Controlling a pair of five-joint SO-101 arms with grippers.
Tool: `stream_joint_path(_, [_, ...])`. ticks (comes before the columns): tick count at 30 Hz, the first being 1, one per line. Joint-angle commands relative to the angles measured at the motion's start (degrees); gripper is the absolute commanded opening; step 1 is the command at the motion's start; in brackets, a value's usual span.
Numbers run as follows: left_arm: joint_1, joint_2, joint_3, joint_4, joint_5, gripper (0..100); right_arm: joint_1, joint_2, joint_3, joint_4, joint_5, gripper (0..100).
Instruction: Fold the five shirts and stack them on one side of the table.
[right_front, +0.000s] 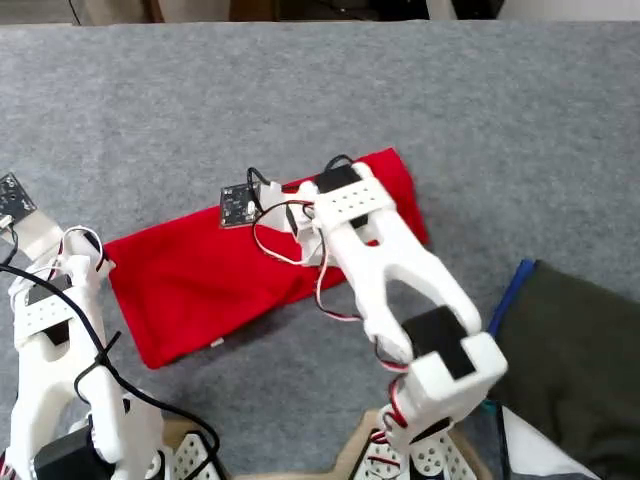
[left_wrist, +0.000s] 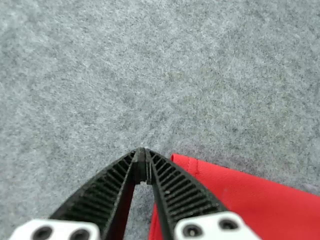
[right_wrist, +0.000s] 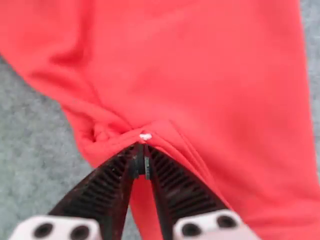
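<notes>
The red shirt (right_front: 200, 280) lies flat near the middle of the table (right_front: 500, 120), folded into a long band. In the high view its long axis runs on a slant, from a low end by the left arm (right_front: 60, 340) up to a far end toward the right.

The right arm (right_front: 400, 270) stretches forward from the near edge and bends down over the band's right half. The right gripper (right_wrist: 141, 161) is clenched on a small pucker of the shirt (right_wrist: 200, 75), and the cloth gathers into creases at its tips.

The left arm stands at the near left corner, its wrist turned down at the band's low end. The left gripper (left_wrist: 142, 165) has its jaws pressed together over the grey table cover, just beside the shirt's corner (left_wrist: 250, 200). No cloth is caught between them.

A dark cloth (right_front: 575, 370) lies at the near right, well apart from the shirt.
</notes>
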Motion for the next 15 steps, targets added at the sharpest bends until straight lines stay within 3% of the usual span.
stream_joint_path(1, [0.7, 0.1, -2.1, 0.4, -0.7, 2, -0.8, 1.5, -5.9, -1.0, -1.0, 0.5])
stream_joint_path(15, [0.7, 0.1, -2.1, 0.5, -0.7, 2, -0.4, 15.0, -17.8, -0.5, -3.1, 0.5])
